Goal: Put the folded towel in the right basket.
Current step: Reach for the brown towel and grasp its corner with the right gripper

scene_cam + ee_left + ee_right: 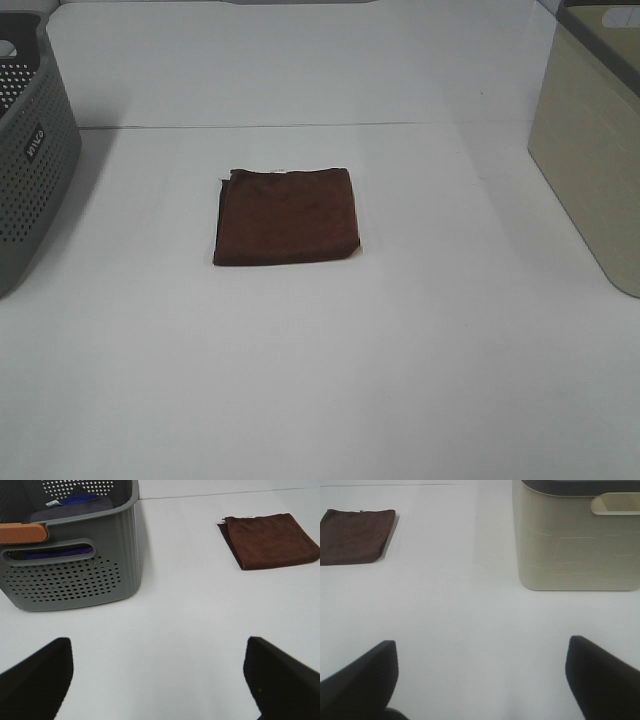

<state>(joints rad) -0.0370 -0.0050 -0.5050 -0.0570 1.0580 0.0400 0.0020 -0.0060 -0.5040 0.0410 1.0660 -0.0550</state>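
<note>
- Left gripper [156,647] sat nearest its wrist camera: two black fingers [40,675] were spread wide, with only bare white table [320,400] between them and nothing gripped.
- Right gripper [481,642] read the same in its own wrist view: jaws wide apart, holding nothing, over bare table.
- Folded towel [287,216] was brown and lay flat on the table near the middle of the high view. It was roughly square, with its layers stacked neatly.
- Small white tag [283,170] peeked out at the towel's far edge.
- Towel was well apart from both grippers and touched neither basket.
- Right basket [590,150] was beige with a dark rim. It stood on the table at the right edge of the high view, well apart from the towel.
- Right wrist view showed a cut-out handle slot near the top of the beige wall. Contents could not be made out from any view.
- Gray perforated basket [30,170] stood at the left edge of the high view, also well apart from the towel.
- Left wrist view showed a dark purple cloth [75,505] inside the gray basket, with a small white label on it.
- Orange piece [22,532] sat at that basket's rim above the handle slot; I couldn't tell what it was.
- Thin seam line [300,125] ran across the table behind the towel.
</note>
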